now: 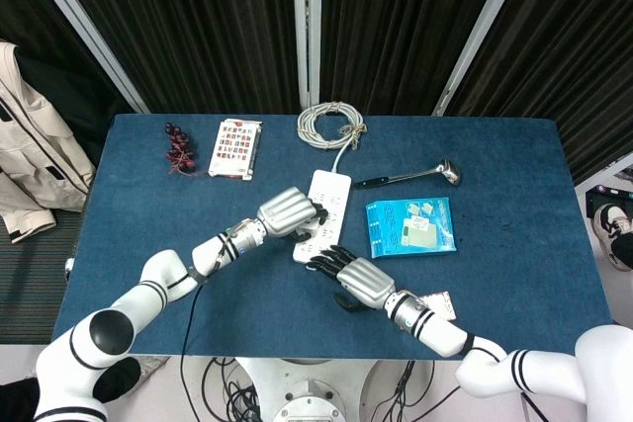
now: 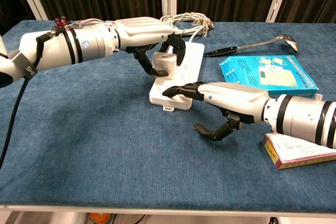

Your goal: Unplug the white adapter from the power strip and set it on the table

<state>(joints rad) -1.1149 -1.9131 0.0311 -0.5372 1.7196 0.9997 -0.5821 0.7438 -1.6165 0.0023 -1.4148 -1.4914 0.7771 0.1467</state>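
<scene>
The white power strip [image 2: 189, 61] [image 1: 329, 195] lies in the middle of the blue table, its cord running back to a coil. The white adapter [image 2: 166, 64] stands on the strip's near half. My left hand [image 2: 144, 36] [image 1: 288, 212] comes in from the left and pinches the adapter between dark fingertips. My right hand [image 2: 231, 98] [image 1: 358, 278] lies flat with its fingertips [image 2: 176, 91] pressing on the strip's near end, thumb hanging below. In the head view the left hand hides the adapter.
A coiled white cable [image 1: 331, 124] sits at the back. A metal ladle [image 1: 410, 177] and a blue packet [image 1: 410, 227] lie right of the strip. A small pink box [image 2: 294, 153] is by my right forearm. A card pack [image 1: 235, 148] and dark red bunch [image 1: 180, 148] lie back left.
</scene>
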